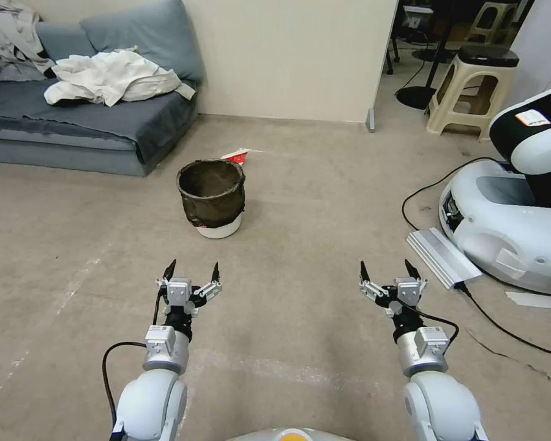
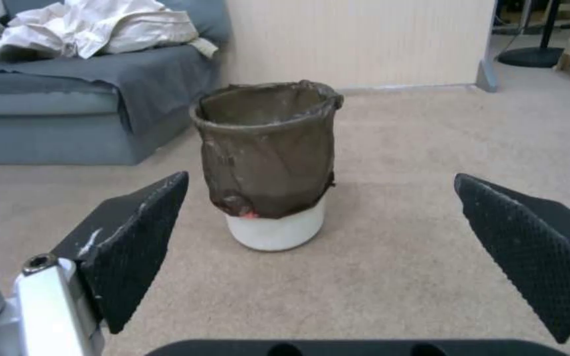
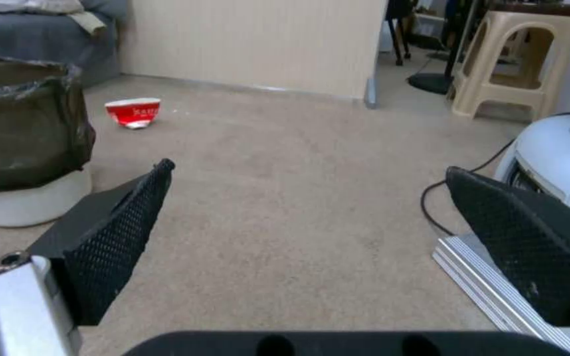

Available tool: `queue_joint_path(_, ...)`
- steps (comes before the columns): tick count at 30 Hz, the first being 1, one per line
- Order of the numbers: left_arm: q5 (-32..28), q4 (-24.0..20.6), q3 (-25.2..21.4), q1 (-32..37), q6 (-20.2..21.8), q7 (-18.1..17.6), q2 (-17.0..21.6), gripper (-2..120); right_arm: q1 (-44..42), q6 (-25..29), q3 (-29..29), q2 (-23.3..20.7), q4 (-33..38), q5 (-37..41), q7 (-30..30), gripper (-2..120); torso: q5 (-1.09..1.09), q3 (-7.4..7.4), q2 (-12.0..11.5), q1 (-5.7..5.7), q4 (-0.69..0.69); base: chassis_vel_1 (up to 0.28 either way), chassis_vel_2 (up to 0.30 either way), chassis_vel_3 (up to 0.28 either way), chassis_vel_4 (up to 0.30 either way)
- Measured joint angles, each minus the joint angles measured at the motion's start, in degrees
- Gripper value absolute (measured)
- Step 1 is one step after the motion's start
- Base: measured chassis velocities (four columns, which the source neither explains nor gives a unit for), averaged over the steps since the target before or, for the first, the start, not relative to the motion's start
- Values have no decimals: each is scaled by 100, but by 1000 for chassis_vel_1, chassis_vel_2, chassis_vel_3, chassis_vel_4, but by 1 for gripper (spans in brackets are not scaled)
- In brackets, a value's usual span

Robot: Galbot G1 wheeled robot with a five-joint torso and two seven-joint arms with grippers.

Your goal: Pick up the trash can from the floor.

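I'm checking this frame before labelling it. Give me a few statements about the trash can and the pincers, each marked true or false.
1. The trash can stands upright on the floor. True.
2. The left pincer is shut on the can's rim. False: it is open, short of the can and apart from it.
3. The right pincer is open and holds nothing. True.
4. The red and white cup lies inside the can. False: it lies on the floor beyond the can.
5. The can rests on the grey sofa. False: it stands on the floor in front of it.
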Motion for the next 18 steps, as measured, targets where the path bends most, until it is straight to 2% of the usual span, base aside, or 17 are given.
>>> queue_joint_path(18, 0, -1, 0, 0, 0, 0, 0, 100, 0, 0, 0, 0, -1, 0, 0, 100, 0, 0, 0, 0, 0, 0, 0, 0, 0)
